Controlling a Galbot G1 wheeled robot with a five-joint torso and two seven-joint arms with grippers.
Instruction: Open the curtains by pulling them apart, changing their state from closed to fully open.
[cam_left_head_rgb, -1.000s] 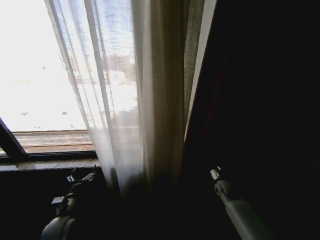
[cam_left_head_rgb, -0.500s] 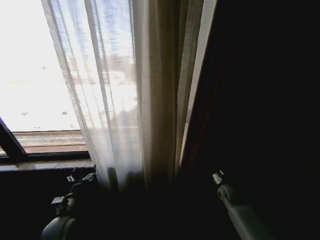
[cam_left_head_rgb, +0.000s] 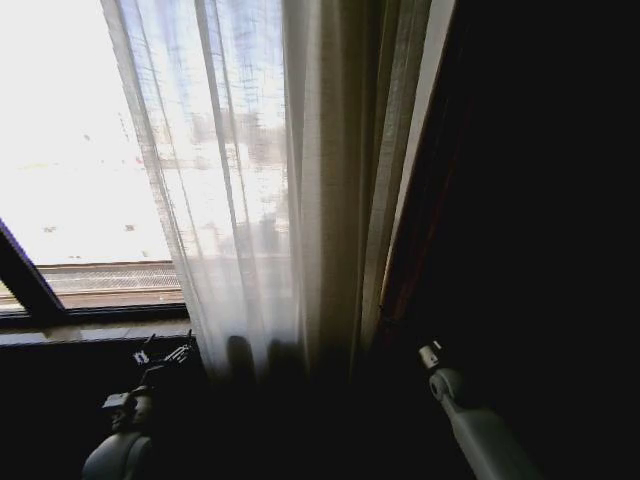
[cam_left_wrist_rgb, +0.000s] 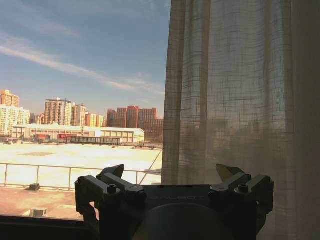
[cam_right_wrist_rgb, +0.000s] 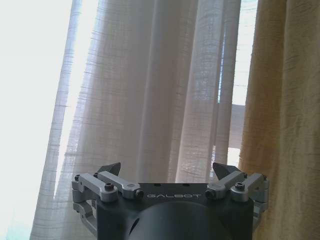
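Beyond the glass at the left lies a bright rooftop (cam_left_wrist_rgb: 75, 155) with apartment blocks (cam_left_wrist_rgb: 60, 112) on the skyline, and a dark window frame (cam_left_head_rgb: 30, 285) slants across the low corner. Right of the pane hang the sheer curtains (cam_left_head_rgb: 250, 180), bunched into cream folds against a dark drape (cam_left_head_rgb: 520, 200). Low in the head view sits the left claw (cam_left_head_rgb: 165, 355), its jaws spread wide and empty, just left of the sheer hem. Facing the pleats, the right claw (cam_right_wrist_rgb: 167, 172) is likewise spread open with nothing between its fingers, a yellowish heavy drape (cam_right_wrist_rgb: 280, 110) beside it.
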